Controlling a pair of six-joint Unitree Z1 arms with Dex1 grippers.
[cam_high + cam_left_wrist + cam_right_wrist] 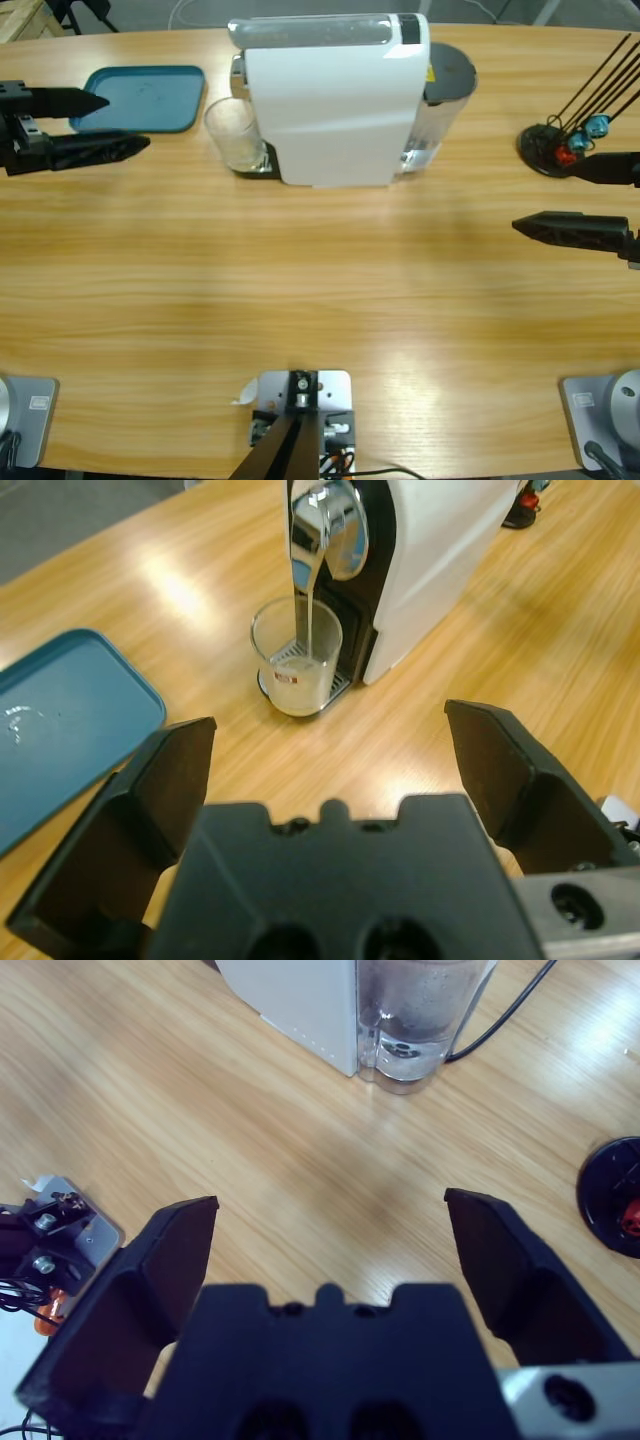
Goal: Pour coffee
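My left hand (pixel 105 125) hangs at the left edge of the high view with its 2 jaws spread wide and nothing between them. In the left wrist view it looks straight along at the glass (pixel 296 670), which stands well apart from it under the chrome spout (pixel 325 525) of the white machine (pixel 335 100). My right hand (pixel 560 195) waits at the right edge of the high view, jaws likewise wide and holding nothing.

The coffee (pixel 298 688) is a shallow, pale layer in the bottom of the glass, with a thin stream running into it from the spout.

I judge the glass light, stiff, smooth and breakable, so it would slip under a loose pinch and crack under a hard one. I would take it across the middle of its wall, below the rim and above the liquid, keep it upright, and slide it out sideways before lifting, since the spout sits close above the rim.

The teal tray (pixel 140 98) lies in the upper left of the high view, near my left hand and beside the glass. A black stand with rods (pixel 550 145) sits at the upper right, close to my right hand. The table (pixel 320 290) offers broad bare wood across the lower half of that frame.
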